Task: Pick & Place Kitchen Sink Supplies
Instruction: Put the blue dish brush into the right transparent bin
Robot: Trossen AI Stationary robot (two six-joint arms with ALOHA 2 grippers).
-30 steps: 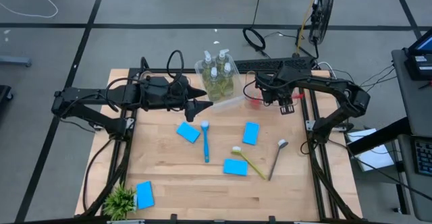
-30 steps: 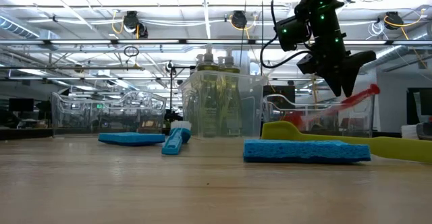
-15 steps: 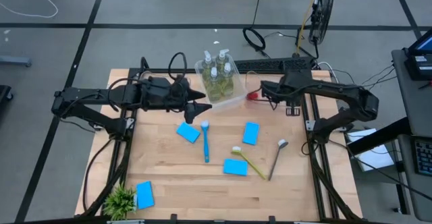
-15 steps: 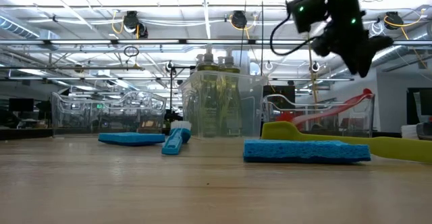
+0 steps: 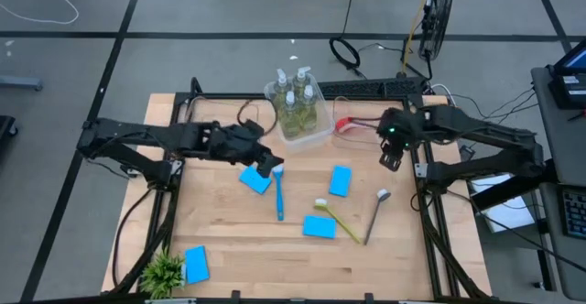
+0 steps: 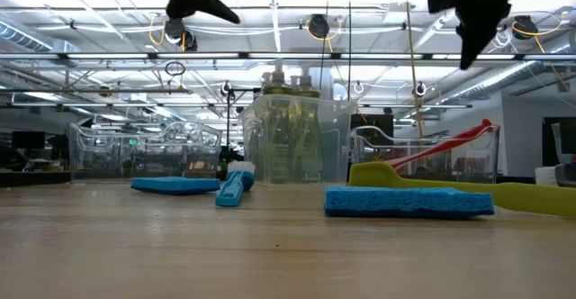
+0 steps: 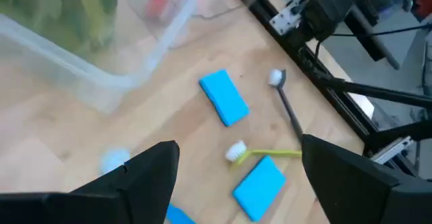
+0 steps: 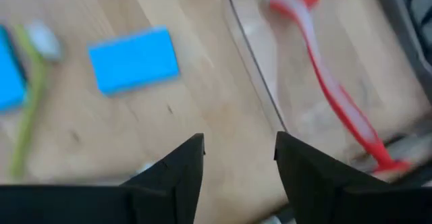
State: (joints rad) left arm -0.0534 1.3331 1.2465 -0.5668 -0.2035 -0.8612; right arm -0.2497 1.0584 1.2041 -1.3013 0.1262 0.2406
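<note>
Left gripper (image 5: 270, 164) raised over the table's middle rear, fingers spread wide and holding nothing, above the head of the blue brush (image 5: 278, 190) and the blue sponge (image 5: 255, 179) just beside it. Right gripper (image 5: 391, 160) raised near the table's right rear edge, fingers apart too, nothing between them, beside the small clear bin (image 5: 341, 137) where the red brush (image 5: 353, 122) leans slantwise. Soap bottles (image 5: 295, 106) standing together in the larger clear bin (image 5: 311, 136) at the rear. On the bare wood: a second sponge (image 5: 341, 180) right of centre, a third (image 5: 319, 226) touching the yellow-green brush (image 5: 339, 218), a fourth (image 5: 195, 264) at the front left beside the potted plant (image 5: 163, 273), and a dark-handled brush (image 5: 375, 214) near the right side. Likely trouble on the left: brush head and sponge so close that one closing could catch both, or nip the sponge's corner and flip it. Thin handles flat on the wood, easy to miss or skid away under a shallow pinch. On the right, possible knock against the bin or the leaning red handle in any low sweep back over it, tipping the brush out.
</note>
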